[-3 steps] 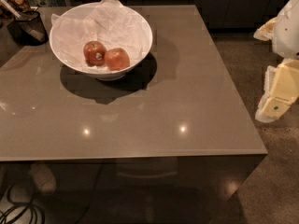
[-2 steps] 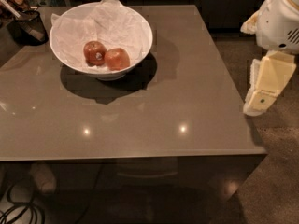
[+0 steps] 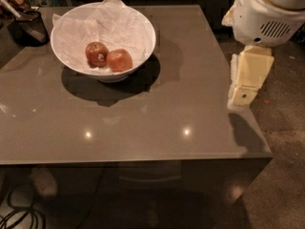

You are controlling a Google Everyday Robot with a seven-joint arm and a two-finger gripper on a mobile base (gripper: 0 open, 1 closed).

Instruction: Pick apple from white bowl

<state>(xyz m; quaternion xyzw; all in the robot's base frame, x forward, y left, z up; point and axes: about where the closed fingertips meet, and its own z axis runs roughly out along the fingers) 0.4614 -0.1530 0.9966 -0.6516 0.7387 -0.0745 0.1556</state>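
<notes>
Apple (image 3: 119, 60) sits in the paper-lined white bowl (image 3: 110, 74) near the desk's (image 3: 143, 123) far left corner, touching a darker apple (image 3: 96, 54). The gripper (image 3: 239, 99) hangs at the right edge; it is open.

Gripper (image 3: 244, 82) beside table's right edge; open tabletop (image 3: 143, 123) reaches white bowl (image 3: 151, 32).
</notes>
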